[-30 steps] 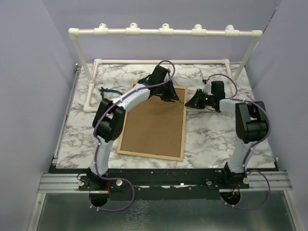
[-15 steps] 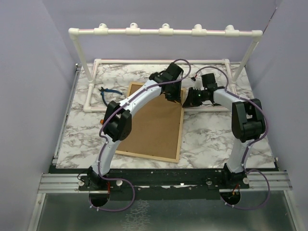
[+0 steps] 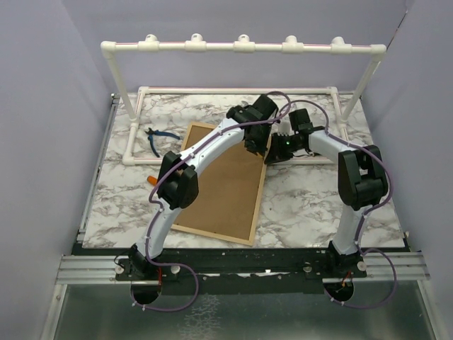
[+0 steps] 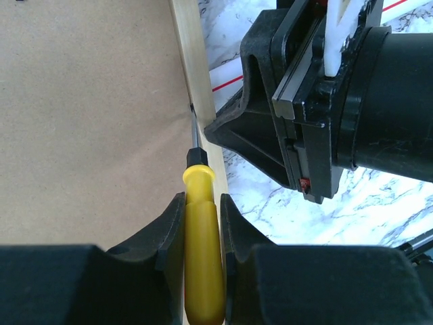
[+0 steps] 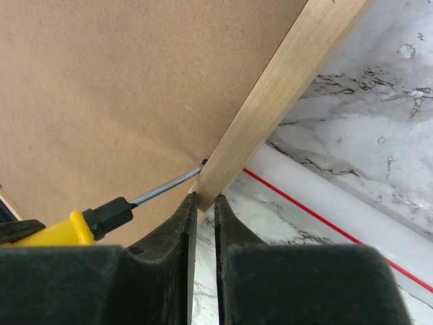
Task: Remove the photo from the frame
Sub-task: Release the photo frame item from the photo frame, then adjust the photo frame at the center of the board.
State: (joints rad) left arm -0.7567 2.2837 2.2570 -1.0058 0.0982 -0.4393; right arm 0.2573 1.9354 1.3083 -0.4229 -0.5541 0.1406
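The left gripper (image 4: 201, 203) was closed around the yellow handle of a screwdriver (image 4: 201, 264), one finger pressed to each side of it. The tool's thin shaft ran forward, and its tip sat in the seam where the brown fibreboard back met the light-wood edging of the frame (image 4: 193, 61).

The right gripper (image 5: 204, 200) had its fingers drawn almost together, only a narrow slit between them and nothing seen in it. Their tips were against the outer side of the same wooden edging, just across from the screwdriver's tip. In the left wrist view, the right gripper's black body filled the space just beside the frame, over the marble table (image 4: 270, 210).

From above, the two grippers met at the frame's far right corner. The left arm rose from its base at the near left and stretched diagonally over the frame, elbow bent above the frame's left side. The right arm stood up from its base, bent at the elbow and reached leftward to that corner.

The frame lay flat on the table, back side up and turned slightly askew. With the back upward, the photo was hidden from every view.

A pair of blue-handled pliers (image 3: 161, 138) lay on the table left of the frame. The white pipe rack (image 3: 241, 47) stood along the far edge.
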